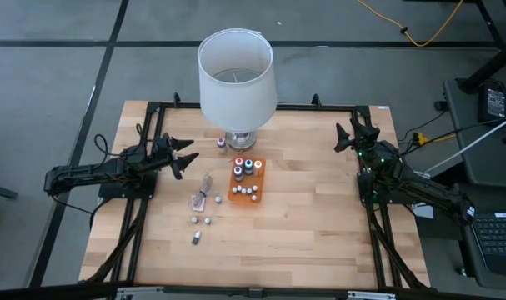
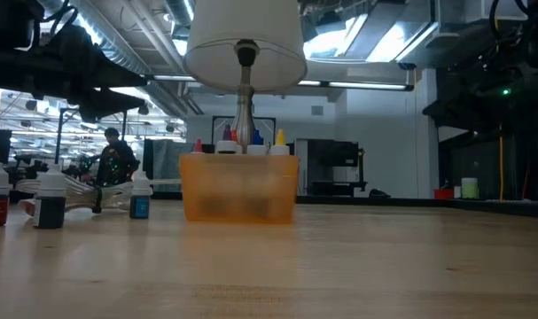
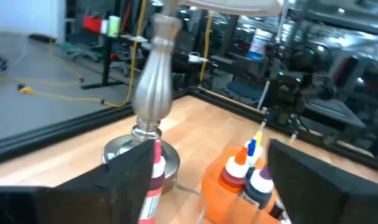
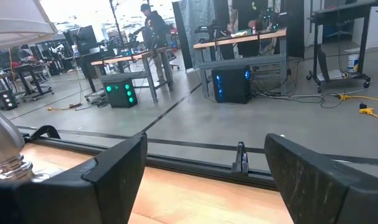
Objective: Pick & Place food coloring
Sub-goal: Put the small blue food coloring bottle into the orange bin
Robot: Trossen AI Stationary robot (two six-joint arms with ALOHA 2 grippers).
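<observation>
The food coloring bottles are scattered. Several stand in the orange tray (image 1: pixel 247 182), which rests flat on the table in front of the lamp. One bottle (image 1: pixel 222 144) stands beside the lamp base, and several loose ones (image 1: pixel 201 220) lie on the wood near the table's near edge. In the low view three bottles (image 2: pixel 50 199) stand left of the tray (image 2: pixel 239 188). My left gripper (image 1: pixel 184 158) is open, hovering left of the tray, with the bottles (image 3: pixel 235 171) ahead of its fingers. My right gripper (image 1: pixel 350 136) is open, near the table's far right corner.
A lamp with a white shade (image 1: pixel 236 75) and a silver base (image 3: pixel 152 93) stands at the table's far middle, just behind the tray. A bundled lamp cord (image 1: pixel 202 197) lies left of the tray. Bare wood spreads over the table's right half and near edge.
</observation>
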